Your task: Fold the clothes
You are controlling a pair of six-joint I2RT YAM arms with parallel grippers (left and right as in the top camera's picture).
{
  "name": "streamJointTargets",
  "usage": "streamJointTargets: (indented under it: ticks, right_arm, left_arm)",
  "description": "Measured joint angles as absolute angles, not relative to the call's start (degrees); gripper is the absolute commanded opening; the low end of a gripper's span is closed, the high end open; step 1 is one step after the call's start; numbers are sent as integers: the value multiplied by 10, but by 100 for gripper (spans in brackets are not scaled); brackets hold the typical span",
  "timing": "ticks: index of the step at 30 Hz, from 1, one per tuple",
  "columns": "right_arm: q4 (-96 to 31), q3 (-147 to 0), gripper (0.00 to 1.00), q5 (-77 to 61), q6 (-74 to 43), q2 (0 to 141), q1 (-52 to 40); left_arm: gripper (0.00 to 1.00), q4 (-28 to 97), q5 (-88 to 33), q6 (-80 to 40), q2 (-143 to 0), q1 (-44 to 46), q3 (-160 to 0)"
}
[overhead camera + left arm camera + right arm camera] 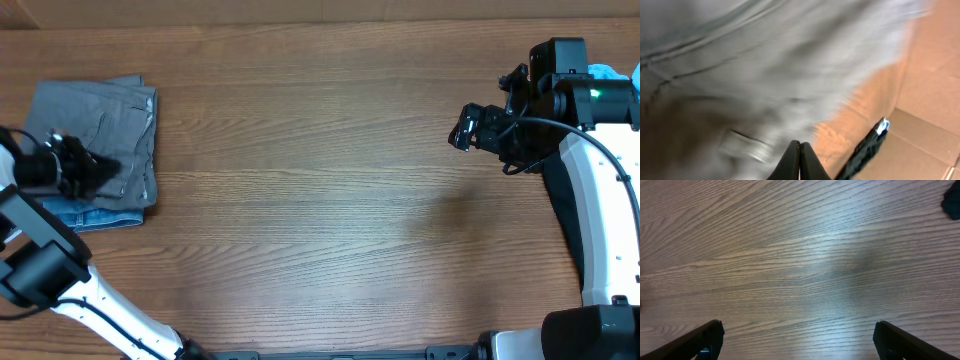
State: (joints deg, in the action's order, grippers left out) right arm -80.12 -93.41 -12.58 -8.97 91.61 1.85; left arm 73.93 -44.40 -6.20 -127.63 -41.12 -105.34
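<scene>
Grey shorts (pixel 92 115) lay folded atop blue denim (pixel 100 215) at the table's (pixel 320 200) left end. Left gripper (pixel 800 156) hovered over them, jaws together. Right gripper (pixel 461 129) hung above the table, jaws wide apart.

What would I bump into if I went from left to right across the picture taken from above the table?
grey shorts → wooden table → right end effector. The left end effector and the blue denim overlap the shorts, so they get no place in the line.
</scene>
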Motion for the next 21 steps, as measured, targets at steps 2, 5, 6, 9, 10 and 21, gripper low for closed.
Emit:
streamJointTargets:
  ticks: [2,5,6,9,10,21]
  right_arm:
    - [-801,-934,100,-126,-90,916,18]
    - [-801,-934,100,-126,-90,916,18]
    - [-801,-934,100,-126,-90,916,18]
    - [-801,-934,100,-126,-90,916,18]
    - [-801,-934,100,-126,-90,916,18]
    - [-801,-934,100,-126,-90,916,18]
  left_arm:
    - [4,738,-443,-73,-1247,-411,-1081]
    - [4,734,-409,-95,-1187,-411,-1117]
    - [5,733,-390,-104,-1171,-411,-1124]
    - [4,732,-311,-126,-1126,-411,-1140]
    - [4,733,-285,-133,-1120,-412,-1141]
    - [4,751,-95,-177,-1188,-429,-1122]
